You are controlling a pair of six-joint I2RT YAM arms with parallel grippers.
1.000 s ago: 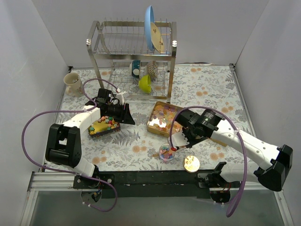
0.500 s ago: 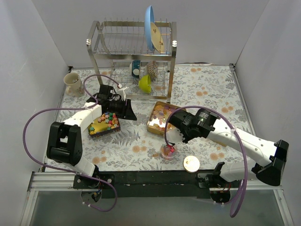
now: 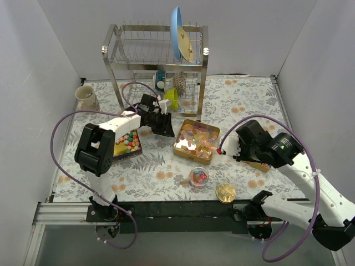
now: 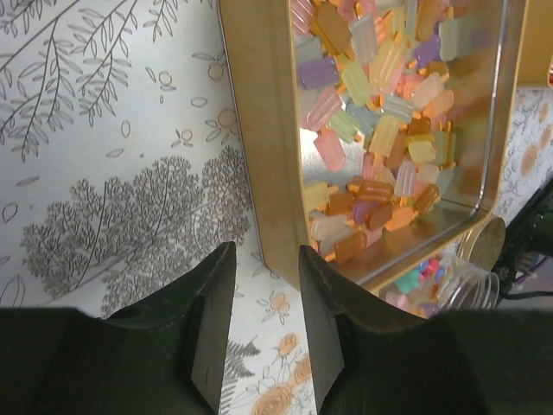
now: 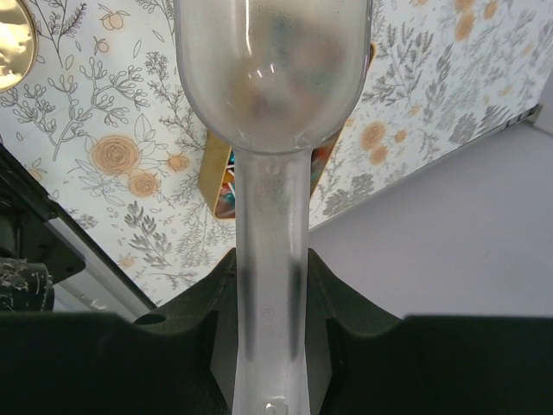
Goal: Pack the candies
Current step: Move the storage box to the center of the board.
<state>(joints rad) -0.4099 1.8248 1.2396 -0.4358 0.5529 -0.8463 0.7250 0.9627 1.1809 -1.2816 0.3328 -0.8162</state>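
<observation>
A gold tin (image 3: 178,145) holds pastel and translucent orange candies (image 3: 194,136); they also show in the left wrist view (image 4: 380,130). A dark tray (image 3: 118,155) at the left holds bright multicoloured candies (image 3: 128,141). A small clear jar (image 3: 198,177) in front holds a few candies. My left gripper (image 3: 164,125) is open and empty, with its jaws (image 4: 263,259) over the cloth just beside the tin's left wall (image 4: 259,130). My right gripper (image 3: 232,147) is raised right of the tin and shut on a clear plastic spoon (image 5: 272,78), whose bowl looks empty.
A round gold lid (image 3: 225,192) lies near the front edge. A steel dish rack (image 3: 158,66) with a blue plate (image 3: 178,32) and a yellow-green bowl (image 3: 171,97) stands at the back. A mug (image 3: 85,97) sits far left. A box of wrapped sweets (image 5: 226,186) lies below my right gripper.
My right arm has lifted the spoon from the clear jar and swung back to the right. My left gripper has moved right from the dark tray to the gold tin's left edge.
</observation>
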